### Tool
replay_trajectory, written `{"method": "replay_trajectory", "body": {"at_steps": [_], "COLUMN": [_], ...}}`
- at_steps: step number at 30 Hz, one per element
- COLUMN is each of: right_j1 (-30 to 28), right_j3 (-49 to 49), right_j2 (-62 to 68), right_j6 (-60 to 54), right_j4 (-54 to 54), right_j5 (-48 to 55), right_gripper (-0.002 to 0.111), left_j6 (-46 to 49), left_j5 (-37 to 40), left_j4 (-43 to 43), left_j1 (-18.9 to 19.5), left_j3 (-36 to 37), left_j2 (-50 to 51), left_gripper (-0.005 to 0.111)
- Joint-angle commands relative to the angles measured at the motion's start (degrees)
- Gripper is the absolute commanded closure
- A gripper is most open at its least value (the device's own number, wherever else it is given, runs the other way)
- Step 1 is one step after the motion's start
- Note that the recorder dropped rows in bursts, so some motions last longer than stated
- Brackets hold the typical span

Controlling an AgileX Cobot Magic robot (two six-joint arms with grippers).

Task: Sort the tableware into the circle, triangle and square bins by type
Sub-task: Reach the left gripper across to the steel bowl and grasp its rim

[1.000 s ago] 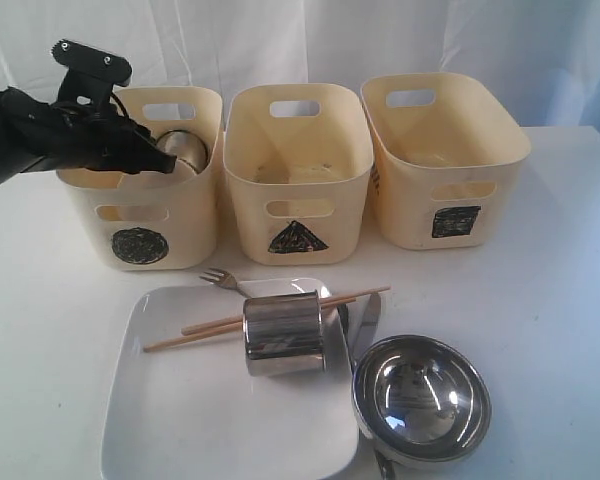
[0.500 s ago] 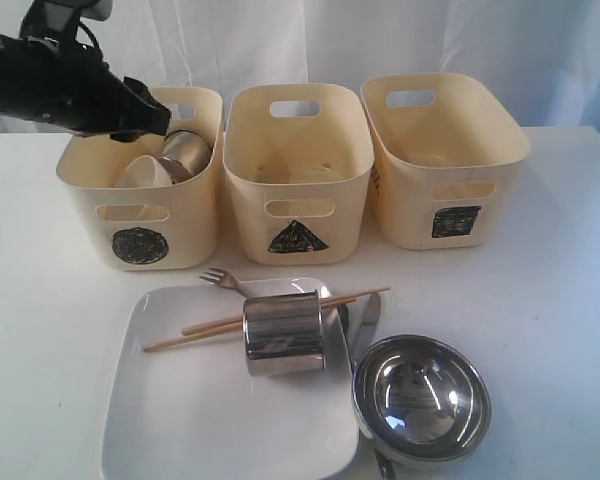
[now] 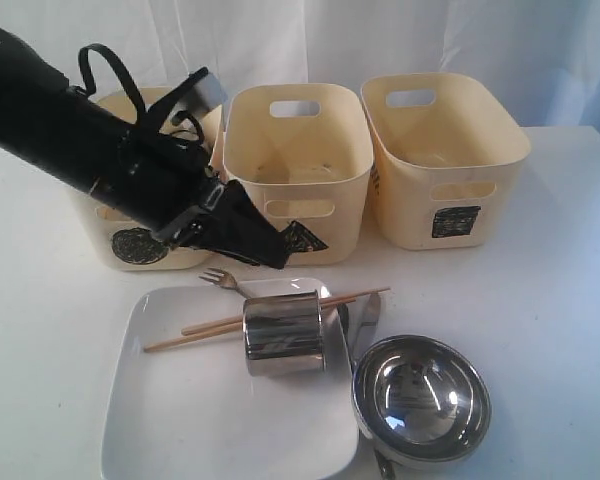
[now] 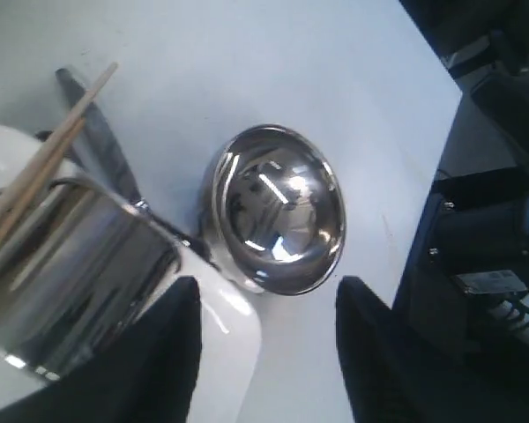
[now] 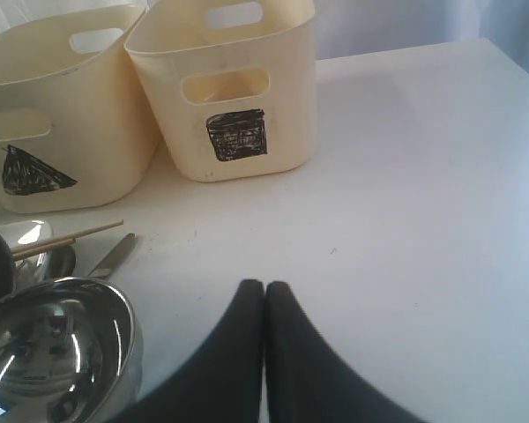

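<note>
Exterior view, left hand (image 3: 265, 250) angled down before circle bin (image 3: 98, 238), spread (empty), right hand (image 5: 264, 287) pressed together.

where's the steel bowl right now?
Exterior view: the steel bowl sits front right on the table, beside the plate's right edge, mug to its left, knife just behind.

The left arm (image 3: 100, 150) lies across the circle bin (image 3: 130, 247), hiding its inside and part of its scribbled mark. The left gripper (image 3: 272, 256) covers a corner of the mark on the triangle bin (image 3: 310, 160). The knife (image 3: 369, 316) sits mostly between the steel mug (image 3: 285, 335) and the steel bowl (image 3: 420, 400). A handle (image 3: 383, 467) pokes from under that bowl and runs off the lower edge, too little to name. In the left wrist view the mug is cut by the picture's edge.
</note>
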Motion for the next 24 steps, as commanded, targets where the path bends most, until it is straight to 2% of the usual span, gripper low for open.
{"method": "replay_trajectory", "body": {"at_steps": [1,8,13,20,24], "right_j1": [0.0,0.0,0.0,0.0,0.0], "right_j3": [0.3,0.3,0.3,0.3,0.3], "right_j2": [-0.3,-0.3,-0.3,-0.3,-0.3], "right_j6": [-0.2,-0.2,-0.2,-0.2,-0.2], "right_j4": [-0.3,-0.3,-0.3,-0.3,-0.3], "right_j5": [-0.8,-0.8,-0.8,-0.8,-0.8], "right_gripper": [0.108,0.108,0.108,0.108,0.108], "left_j6": [5.4,5.0,5.2,7.6,7.5], "left_j5": [0.6,0.6,-2.2,-12.7,-20.0], "left_j4": [-7.9,-6.6,-6.6,-4.2,0.8], "left_j1": [-4.0,-8.6,-11.9,-18.0,-20.1], "left_j3": [-0.3,-0.3,-0.3,-0.3,-0.3], "left_j2": [-0.2,1.1,3.4,6.9,8.9], "left_gripper": [0.055,0.055,0.055,0.055,0.055]}}
